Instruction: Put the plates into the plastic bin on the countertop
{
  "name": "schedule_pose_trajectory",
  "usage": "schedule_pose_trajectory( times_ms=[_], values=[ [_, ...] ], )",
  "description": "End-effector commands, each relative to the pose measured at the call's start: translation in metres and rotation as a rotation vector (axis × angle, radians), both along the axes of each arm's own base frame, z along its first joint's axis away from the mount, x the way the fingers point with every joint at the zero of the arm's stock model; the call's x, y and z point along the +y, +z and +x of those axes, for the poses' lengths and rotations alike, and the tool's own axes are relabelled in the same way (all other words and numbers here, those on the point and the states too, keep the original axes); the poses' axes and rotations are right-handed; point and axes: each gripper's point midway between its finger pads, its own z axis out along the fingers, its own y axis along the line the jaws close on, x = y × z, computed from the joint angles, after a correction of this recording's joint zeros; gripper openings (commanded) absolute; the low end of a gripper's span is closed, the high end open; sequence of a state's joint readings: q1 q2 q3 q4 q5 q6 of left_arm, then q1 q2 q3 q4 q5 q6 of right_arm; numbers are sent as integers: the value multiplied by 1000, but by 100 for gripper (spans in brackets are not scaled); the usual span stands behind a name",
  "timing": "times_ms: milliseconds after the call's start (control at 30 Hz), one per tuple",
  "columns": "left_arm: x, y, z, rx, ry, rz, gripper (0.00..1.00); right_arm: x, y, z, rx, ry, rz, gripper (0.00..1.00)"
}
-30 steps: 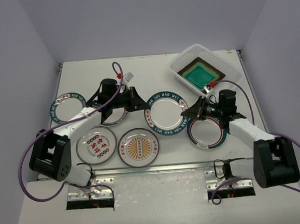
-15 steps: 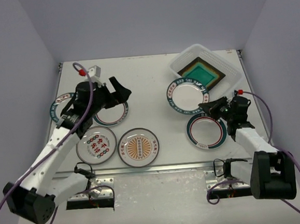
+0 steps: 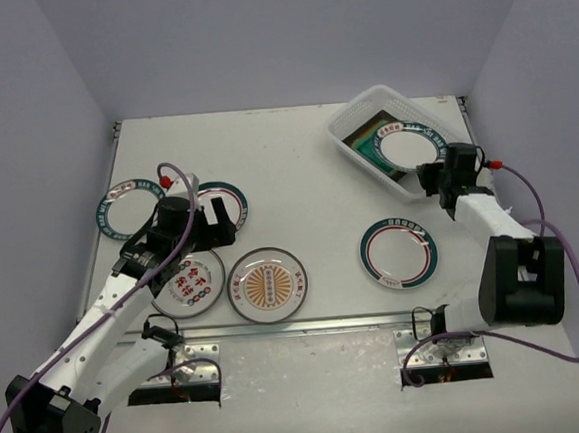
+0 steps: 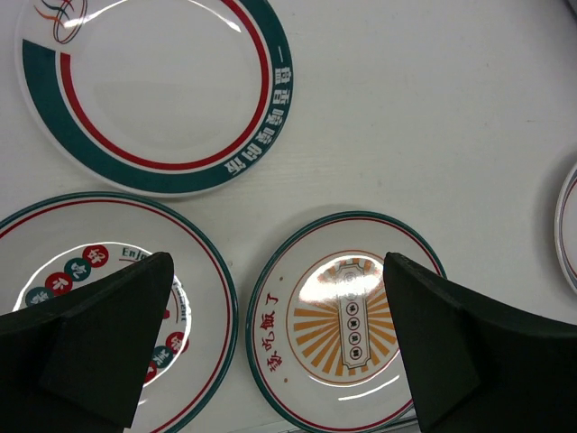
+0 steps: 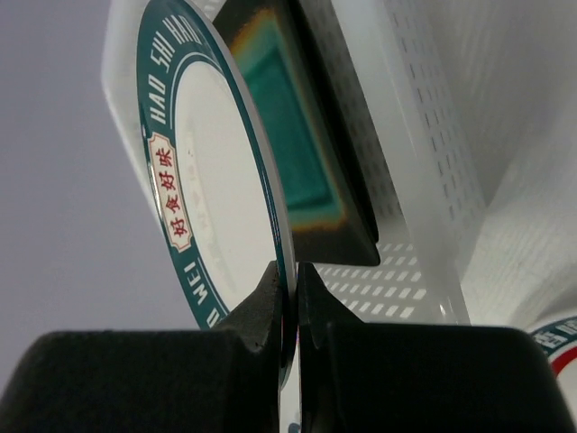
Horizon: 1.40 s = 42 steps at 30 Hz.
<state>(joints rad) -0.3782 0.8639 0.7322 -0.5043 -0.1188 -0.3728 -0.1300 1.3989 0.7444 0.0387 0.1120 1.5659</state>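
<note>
Right gripper (image 5: 290,280) pinches round white teal-rimmed plate (image 5: 212,198) over translucent plastic bin (image 3: 345,138) at 1 o'clock; I'd lower flat onto square teal plate (image 5: 288,117), then release. Left gripper (image 4: 278,263) wide apart.

— What encloses the place?
— Three plain walls (image 3: 285,36), pale lilac-grey, at the back and on both sides.
— And the furniture?
— One white desk (image 3: 284,147), with a metal strip (image 3: 348,322) along its near edge.
— The light?
— Even and soft, with only faint shadows on the desk.
</note>
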Motion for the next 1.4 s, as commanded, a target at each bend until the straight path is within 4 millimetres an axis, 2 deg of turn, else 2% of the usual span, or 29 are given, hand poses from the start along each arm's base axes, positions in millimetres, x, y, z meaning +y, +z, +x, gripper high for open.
schedule_pose_trajectory(
  times_ms=[0, 100, 233, 267, 367, 400, 500, 600, 633, 700, 800, 867, 933, 1000, 1067, 1100, 1133, 1233, 1300, 1367],
  values=[
    [-5, 27, 9, -100, -28, -20, 100, -19, 34, 49, -81, -63, -63, 0],
    [-5, 26, 9, -102, -36, -20, 100, -18, 35, 68, -97, -7, -114, 0],
    [-7, 24, 9, -93, -46, -19, 100, -11, 27, 85, -67, 83, -151, 1],
    [-8, 22, 8, -89, -51, -19, 100, -3, 23, 91, -60, 148, -150, 9],
    [-10, 21, 9, -81, -59, -18, 100, 8, 15, 95, -5, 231, -140, 17],
    [-10, 20, 9, -79, -61, -19, 100, 13, 12, 94, -1, 258, -126, 24],
    [-11, 21, 8, -80, -67, -22, 100, 20, 8, 88, 20, 305, -120, 56],
    [-11, 22, 8, -88, -69, -25, 100, 23, -2, 76, 126, 349, -142, 96],
    [-11, 23, 8, -92, -68, -27, 100, 25, -2, 73, 151, 359, -140, 99],
    [-11, 22, 8, -89, -70, -27, 100, 18, -4, 55, 296, 292, -157, 99],
    [-12, 21, 8, -85, -72, -27, 100, 21, 9, 51, 342, 301, -135, 99],
    [-13, 21, 8, -84, -77, -30, 100, 36, 22, 57, 284, 365, -151, 99],
    [-15, 20, 8, -82, -86, -34, 100, 42, 54, 56, 175, 381, -244, 99],
    [-18, 18, 8, -74, -98, -40, 100, 49, 75, 53, 89, 388, -314, 99],
    [-34, 14, 7, -43, -166, -91, 100, 72, 93, 40, -18, 457, -386, 99],
    [-36, 14, 6, -38, -173, -101, 100, 80, 106, 34, -54, 488, -408, 99],
    [-61, 13, -2, 16, -249, -215, 100, 94, 117, 20, -100, 555, -443, 99],
    [-107, 20, 0, 29, -371, -429, 100, 117, 119, -10, -175, 692, -488, 99],
    [-134, 25, 3, 40, -415, -511, 100, 138, 127, -36, -303, 877, -553, 99],
    [-170, 31, 5, 49, -465, -546, 100, 142, 109, -60, -298, 936, -535, 99]
  ],
)
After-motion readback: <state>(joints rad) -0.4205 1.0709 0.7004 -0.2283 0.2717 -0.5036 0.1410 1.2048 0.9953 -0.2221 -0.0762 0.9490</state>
